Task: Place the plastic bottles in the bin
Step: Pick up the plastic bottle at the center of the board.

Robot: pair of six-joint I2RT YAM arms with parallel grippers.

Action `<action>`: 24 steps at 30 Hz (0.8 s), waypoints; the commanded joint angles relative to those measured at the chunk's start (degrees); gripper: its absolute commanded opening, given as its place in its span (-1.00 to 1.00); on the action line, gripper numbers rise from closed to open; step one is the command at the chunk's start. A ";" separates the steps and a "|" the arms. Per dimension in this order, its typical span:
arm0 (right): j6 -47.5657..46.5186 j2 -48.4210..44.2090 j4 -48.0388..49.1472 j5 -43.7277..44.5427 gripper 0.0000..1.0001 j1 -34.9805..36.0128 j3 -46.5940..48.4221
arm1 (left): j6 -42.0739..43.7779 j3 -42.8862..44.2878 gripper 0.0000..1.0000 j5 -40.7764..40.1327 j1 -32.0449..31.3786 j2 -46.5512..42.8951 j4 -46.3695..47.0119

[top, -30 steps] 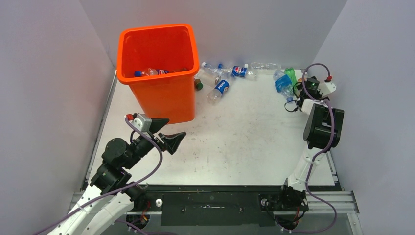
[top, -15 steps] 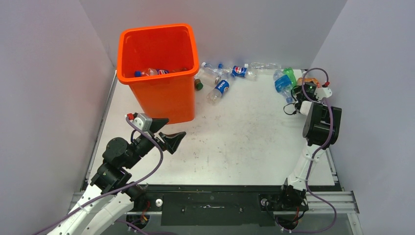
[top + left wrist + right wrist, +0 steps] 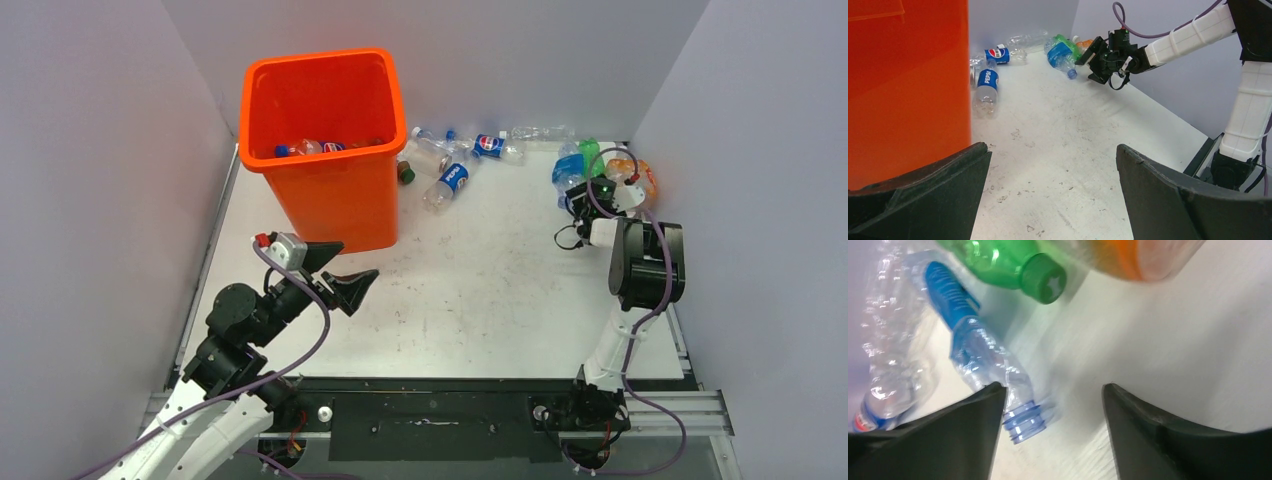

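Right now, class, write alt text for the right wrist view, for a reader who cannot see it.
Open jaws hang over a white table, with the capped neck of a blue bottle next to one of them. Beyond lie a green bottle, an orange bottle and a clear bottle; the image is blurred.

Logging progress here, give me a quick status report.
Left gripper open beside bin. Right gripper open, at blue-tinted bottle. Nothing in the way.

Top camera: front wall of bin (image 3: 330, 200) hides most of its load. Left wrist crops the bin at left and top edges. Right wrist is motion-blurred; orange bottle (image 3: 1128, 260) cut off at top edge, clear bottle (image 3: 888, 375) at left edge, label unreadable.
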 commanded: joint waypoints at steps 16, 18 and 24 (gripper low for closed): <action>-21.87 -9.53 -4.58 9.70 0.89 3.41 8.33 | -0.59 1.08 0.93 0.72 -0.20 -1.01 1.07; -25.23 -8.31 -5.81 10.75 0.89 2.27 11.76 | -0.52 1.07 0.93 0.73 -0.14 -1.06 1.07; -34.41 -0.95 -8.29 11.85 0.88 -0.18 21.14 | -0.24 1.09 0.93 0.66 -0.15 -1.42 1.01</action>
